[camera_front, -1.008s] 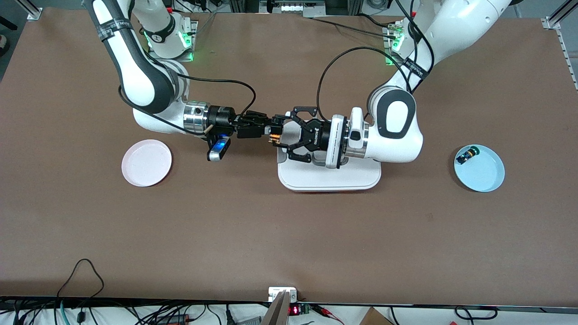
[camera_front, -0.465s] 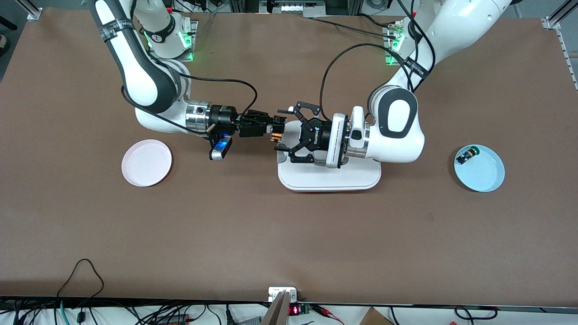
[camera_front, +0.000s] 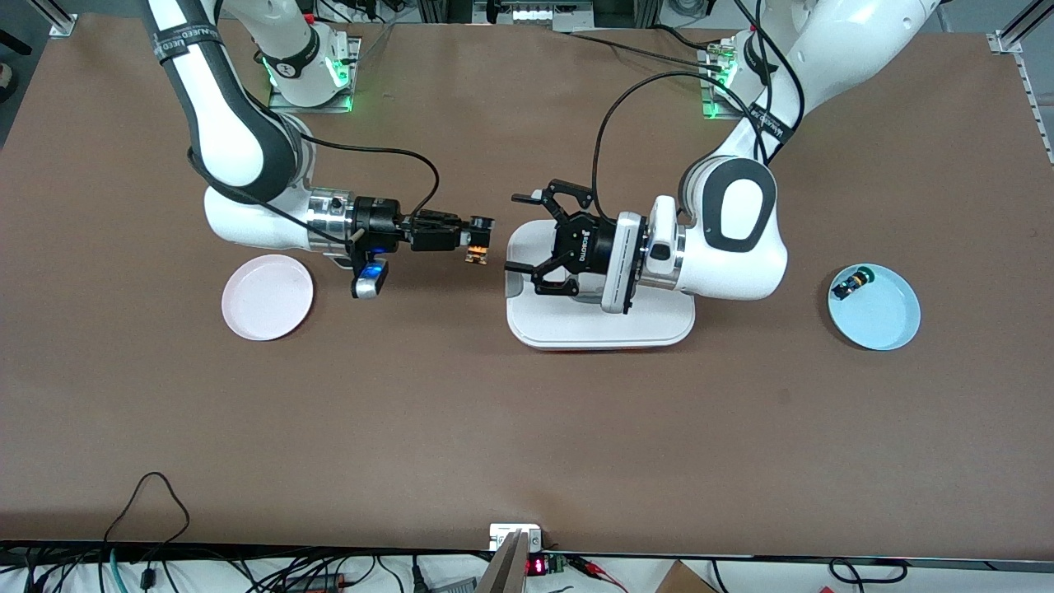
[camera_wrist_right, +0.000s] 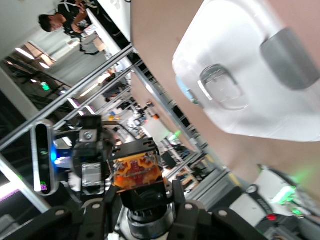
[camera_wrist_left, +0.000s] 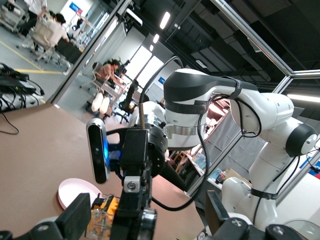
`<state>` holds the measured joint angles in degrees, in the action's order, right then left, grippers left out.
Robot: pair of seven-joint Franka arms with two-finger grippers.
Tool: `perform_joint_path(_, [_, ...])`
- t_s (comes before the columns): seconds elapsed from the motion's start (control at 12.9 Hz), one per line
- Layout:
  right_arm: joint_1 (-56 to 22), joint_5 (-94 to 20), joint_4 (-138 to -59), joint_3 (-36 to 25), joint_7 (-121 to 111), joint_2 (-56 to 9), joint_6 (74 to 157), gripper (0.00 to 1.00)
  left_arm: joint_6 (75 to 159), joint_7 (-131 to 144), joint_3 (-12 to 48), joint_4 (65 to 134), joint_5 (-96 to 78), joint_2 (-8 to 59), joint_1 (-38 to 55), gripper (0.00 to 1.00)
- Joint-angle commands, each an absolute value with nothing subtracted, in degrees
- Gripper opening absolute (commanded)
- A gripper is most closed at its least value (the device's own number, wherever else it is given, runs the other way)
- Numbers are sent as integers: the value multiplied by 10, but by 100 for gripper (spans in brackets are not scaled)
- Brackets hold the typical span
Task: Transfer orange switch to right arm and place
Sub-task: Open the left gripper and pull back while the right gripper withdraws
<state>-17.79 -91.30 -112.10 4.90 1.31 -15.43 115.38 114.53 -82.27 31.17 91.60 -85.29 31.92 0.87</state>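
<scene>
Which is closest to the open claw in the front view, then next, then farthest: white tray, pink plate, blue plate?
From the left gripper:
1. White tray, directly beneath it.
2. Pink plate, toward the right arm's end.
3. Blue plate, toward the left arm's end; its gap looks only a little larger.

Both arms are glossy white with dark grey joint covers and black lettered bands near the top of the frame. The right arm has a shiny silver wrist, a slim black gripper and a blue-lit module. The left arm's white and silver wrist carries a black open-linkage gripper. Black cables loop from each wrist.
</scene>
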Motion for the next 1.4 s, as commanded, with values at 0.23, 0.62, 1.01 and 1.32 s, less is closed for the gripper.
perform_joint_path(0.23, [-129,-696,-1109,53,5,-131,1123,15,1058,-573,307,856,-676,309,-18,100])
perform_joint_path(0.62, [-100,-495,-1093,54,-53,-128,1081,15,932,-403,305,832,-545,311,-61,100])
perform_joint_path(1.01, [-91,-227,-1095,54,-187,-132,1070,15,789,-202,305,771,-355,310,-97,100])
perform_joint_path(1.32, [-75,-56,-1104,54,-376,-135,1113,16,670,-84,304,697,-184,310,-107,100])
